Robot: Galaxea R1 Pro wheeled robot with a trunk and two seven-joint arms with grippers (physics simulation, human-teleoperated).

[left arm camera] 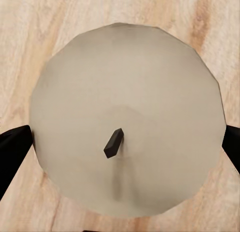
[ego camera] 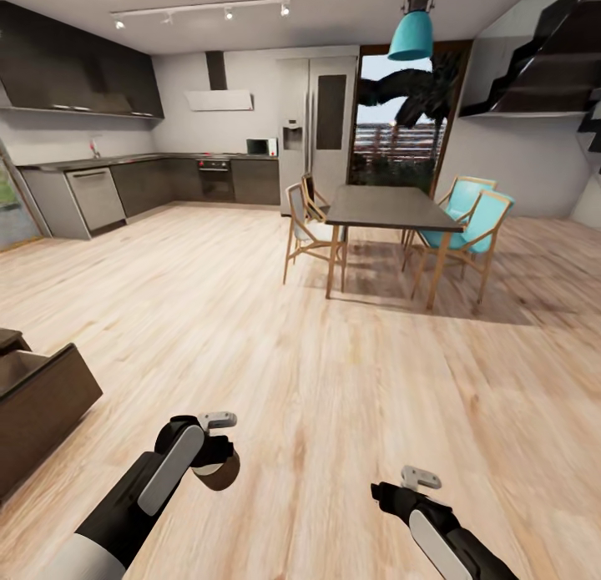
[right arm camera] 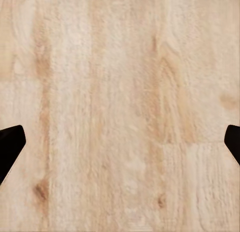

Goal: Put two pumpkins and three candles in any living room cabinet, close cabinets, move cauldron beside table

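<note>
Two grippers sit low in the head view. Left gripper (ego camera: 219, 467), lower left of frame, is clamped on a candle (ego camera: 219, 473); only its brownish underside shows there, tucked below the black wrist. Left wrist view gives the candle (left arm camera: 125, 119) end-on: a pale grey-tan disc w/ a short dark wick near the middle, one black finger (left arm camera: 12, 152) at each side edge touching its rim, light wood floor (left arm camera: 30, 21) behind.

Right gripper (ego camera: 399, 490), lower right of frame, hangs over bare floor. In the right wrist view its fingers (right arm camera: 10, 144) stand wide apart at the two side edges, nothing between them but floor planks (right arm camera: 120, 111).

At the left edge, mid-height, a dark brown cabinet (ego camera: 42, 405) has a drawer pulled out; the inside is mostly cut off by the frame, so contents can't be told.

Farther back, centre-right, a dark-topped dining table (ego camera: 388, 206) on wood legs w/ chairs around it, two w/ turquoise seats (ego camera: 472, 221) on its right side. A turquoise pendant lamp (ego camera: 412, 31) hangs above, upper centre-right.

Farthest, upper left: kitchen counter (ego camera: 125, 158) w/ dark units, dishwasher (ego camera: 96, 198), oven (ego camera: 214, 178), range hood (ego camera: 219, 96), and a tall fridge (ego camera: 317, 121) beside the window.
</note>
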